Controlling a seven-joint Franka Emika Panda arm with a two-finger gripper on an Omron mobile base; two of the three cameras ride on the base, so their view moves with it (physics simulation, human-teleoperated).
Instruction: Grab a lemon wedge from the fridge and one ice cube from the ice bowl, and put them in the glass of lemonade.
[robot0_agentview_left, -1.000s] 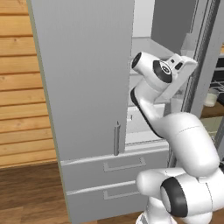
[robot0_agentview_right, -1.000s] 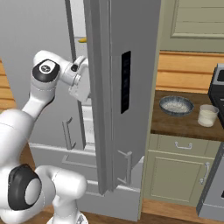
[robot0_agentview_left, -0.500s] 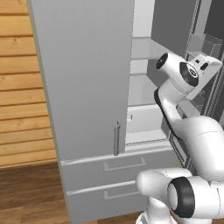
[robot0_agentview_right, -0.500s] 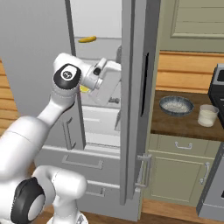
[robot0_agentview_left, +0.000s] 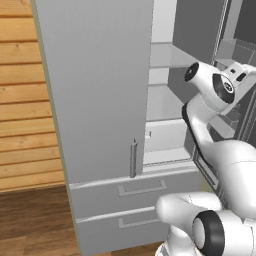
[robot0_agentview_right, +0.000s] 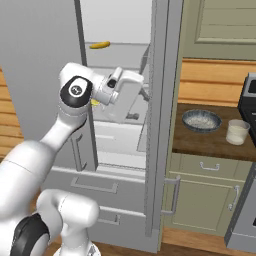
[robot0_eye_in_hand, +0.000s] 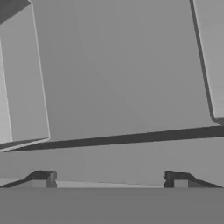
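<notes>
We see a banana lying on an upper shelf inside the fridge (robot0_agentview_right: 161, 115), near the top of the open compartment, above the arm's hand. The fridge's right door stands swung open, edge-on in the right base view; the left door (robot0_agentview_left: 95, 90) is shut, its slim handle near the lower edge. Two drawers (robot0_agentview_left: 135, 190) sit below, both closed. Inside we see pale shelves and a pale bin low down.

The gripper (robot0_eye_in_hand: 109, 181) is up at the fridge opening, close to grey fridge panels; its fingers (robot0_eye_in_hand: 43, 179) stand wide apart with nothing between them. A second bit of yellow shows just behind the hand in the right base view; we can't tell what it is.

Room: wood plank wall (robot0_agentview_left: 25, 110) left of the fridge, wood floor below. Right of the fridge, a dark wood counter (robot0_agentview_right: 200, 142) over beige cabinets. On it the ice bowl (robot0_agentview_right: 201, 120), whitish contents, individual cubes too small to tell. Just beside it, to the right, the glass of lemonade (robot0_agentview_right: 236, 132), upright, pale liquid in it. Bowl and glass apart, not touching.
</notes>
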